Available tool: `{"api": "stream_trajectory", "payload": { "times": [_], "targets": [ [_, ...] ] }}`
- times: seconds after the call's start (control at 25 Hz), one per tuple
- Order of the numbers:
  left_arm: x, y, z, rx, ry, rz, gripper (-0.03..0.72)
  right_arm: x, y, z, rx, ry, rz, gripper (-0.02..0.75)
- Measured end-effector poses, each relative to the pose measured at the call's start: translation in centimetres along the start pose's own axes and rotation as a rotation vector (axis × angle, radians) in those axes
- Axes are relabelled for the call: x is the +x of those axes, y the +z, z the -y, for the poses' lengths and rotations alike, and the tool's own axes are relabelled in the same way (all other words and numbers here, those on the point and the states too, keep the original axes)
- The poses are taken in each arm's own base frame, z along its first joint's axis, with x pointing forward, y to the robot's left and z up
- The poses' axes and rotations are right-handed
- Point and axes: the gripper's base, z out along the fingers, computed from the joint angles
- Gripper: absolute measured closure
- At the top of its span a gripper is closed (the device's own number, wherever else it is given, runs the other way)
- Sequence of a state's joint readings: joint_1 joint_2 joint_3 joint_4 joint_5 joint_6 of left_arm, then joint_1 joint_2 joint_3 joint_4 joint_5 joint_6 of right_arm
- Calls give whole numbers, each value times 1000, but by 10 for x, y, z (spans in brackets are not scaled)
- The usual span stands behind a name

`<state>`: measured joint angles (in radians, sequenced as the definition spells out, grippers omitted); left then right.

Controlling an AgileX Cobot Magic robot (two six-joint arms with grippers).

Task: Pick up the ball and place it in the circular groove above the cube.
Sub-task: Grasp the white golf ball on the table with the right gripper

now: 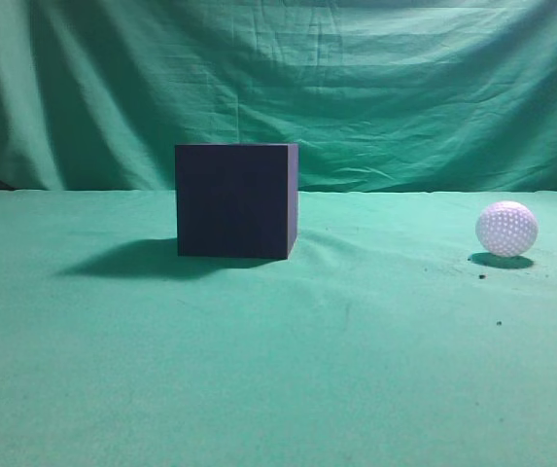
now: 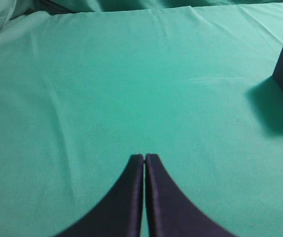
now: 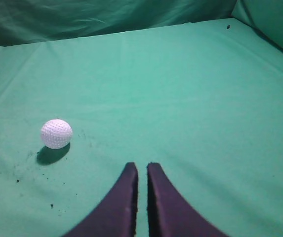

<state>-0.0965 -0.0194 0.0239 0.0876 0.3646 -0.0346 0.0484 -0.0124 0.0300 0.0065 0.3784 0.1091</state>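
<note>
Right gripper [image 3: 141, 168] (closed) — ball [image 3: 56, 133] left.

Green-draped table [image 1: 259, 389] — cube [image 1: 235, 200] mid-table, ball [image 1: 506, 229] well apart

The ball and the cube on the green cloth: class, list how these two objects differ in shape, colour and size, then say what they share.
Shape: the ball is round and dimpled, while the cube has flat faces and sharp edges.
Colour: the ball is white; the cube is dark navy-black.
Size: in the exterior view the ball looks much smaller than the cube.
Shared: both rest on the green cloth, apart from each other, and neither is held by a gripper.
</note>
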Motion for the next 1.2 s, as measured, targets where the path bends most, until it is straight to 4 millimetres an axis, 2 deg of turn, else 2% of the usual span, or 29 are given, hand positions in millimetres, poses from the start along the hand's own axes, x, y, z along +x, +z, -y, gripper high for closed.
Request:
{"api": "stream_trajectory", "payload": {
  "times": [0.84,1.0,1.2],
  "targets": [
    [0,0,0,0,0,0,688,0,0,0,-1,0,5,691],
    [0,0,0,0,0,0,688,-12,-1,-3,-45,112,127,691],
    [0,0,0,0,0,0,688,-31,-5,-4,-69,153,342,691]
  ]
}}
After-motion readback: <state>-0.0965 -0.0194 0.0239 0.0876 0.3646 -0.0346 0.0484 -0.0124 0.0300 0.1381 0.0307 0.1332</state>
